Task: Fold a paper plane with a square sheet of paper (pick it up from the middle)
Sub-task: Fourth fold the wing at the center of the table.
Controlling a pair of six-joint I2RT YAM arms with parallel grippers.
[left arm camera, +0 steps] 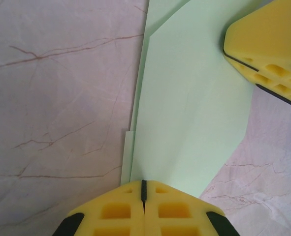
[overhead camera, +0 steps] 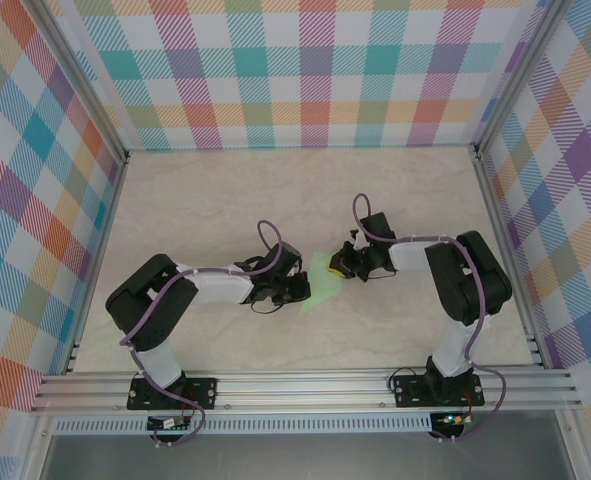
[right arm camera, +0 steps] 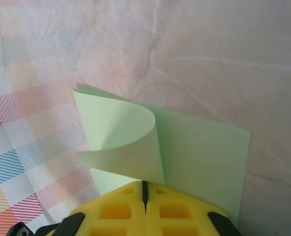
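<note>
Both left hand (left arm camera: 143, 183) and right hand (right arm camera: 144, 184), closed, pinch the square sheet of paper (left arm camera: 194, 108) between them.

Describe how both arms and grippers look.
The left arm and right arm each have black joints, white link covers and a looping purple cable. The left gripper and right gripper have yellow fingers with moulded pockets and black trim.

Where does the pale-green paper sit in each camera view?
Top external: pale-green sheet of thin paper mid-table, beside yellow right claw.
Left wrist: sheet across centre.
Right wrist: sheet lower centre, flap curled.
Shared landmark: that claw, top-right in left wrist, bottom-centre in right wrist.
</note>
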